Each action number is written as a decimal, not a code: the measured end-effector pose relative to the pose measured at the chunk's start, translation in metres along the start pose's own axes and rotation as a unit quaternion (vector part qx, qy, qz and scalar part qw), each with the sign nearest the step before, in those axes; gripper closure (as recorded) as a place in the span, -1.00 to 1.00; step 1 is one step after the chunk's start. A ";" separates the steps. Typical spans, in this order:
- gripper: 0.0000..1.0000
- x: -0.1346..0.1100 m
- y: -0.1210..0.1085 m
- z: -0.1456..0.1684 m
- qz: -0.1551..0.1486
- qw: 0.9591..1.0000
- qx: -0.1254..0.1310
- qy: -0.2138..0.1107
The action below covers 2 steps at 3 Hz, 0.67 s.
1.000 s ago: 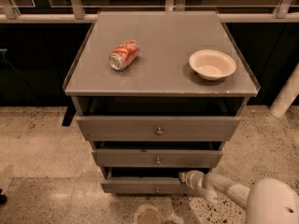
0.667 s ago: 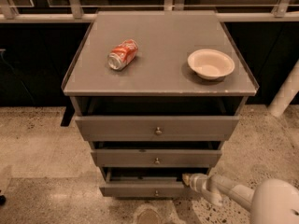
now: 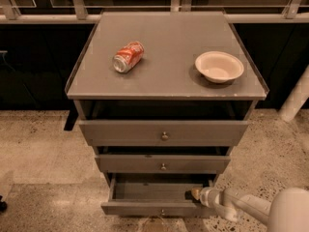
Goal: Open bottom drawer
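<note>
— Slid further out of the cabinet than a second ago: the bottom drawer (image 3: 140, 208), with more of its dark inside on show. Drawn back along with it, toward the lower right: the gripper (image 3: 197, 194).

— And placed where now, this gripper?

— At the right end of the drawer, just behind the front panel, near the inner corner. Touching the panel or only very close: hard to say. Clamped or loose: cannot tell.

— Which way to the drawer for the coming pull?

— Lying to the left of the gripper, long axis running left to right across the view. Travel at a right angle to that, straight out toward the camera. Only one arm, reaching in from the lower right. Probably wise to pull straight and not sideways: hooked far from the centre, so some risk of skewing the drawer on its runners.

— And the look of the drawer?

— Grey, lowest of three, with a thin front and a small round metal knob (image 3: 162, 211) at the centre, untouched. Standing out well past the middle drawer (image 3: 162, 163) and the top drawer (image 3: 164, 132).

— How far along?

— Judged mostly open; perhaps a little travel left.
</note>
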<state>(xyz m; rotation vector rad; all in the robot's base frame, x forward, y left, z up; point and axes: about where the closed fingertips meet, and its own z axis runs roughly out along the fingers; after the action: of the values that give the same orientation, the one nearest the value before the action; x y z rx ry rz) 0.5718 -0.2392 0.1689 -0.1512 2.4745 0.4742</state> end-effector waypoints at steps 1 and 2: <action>1.00 0.029 0.009 -0.019 0.024 0.999 -0.027 0.023; 1.00 0.046 0.014 -0.028 0.041 0.997 -0.045 0.037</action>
<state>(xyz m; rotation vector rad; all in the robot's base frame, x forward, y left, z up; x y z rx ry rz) 0.5162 -0.2362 0.1677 -0.1062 2.5406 0.6250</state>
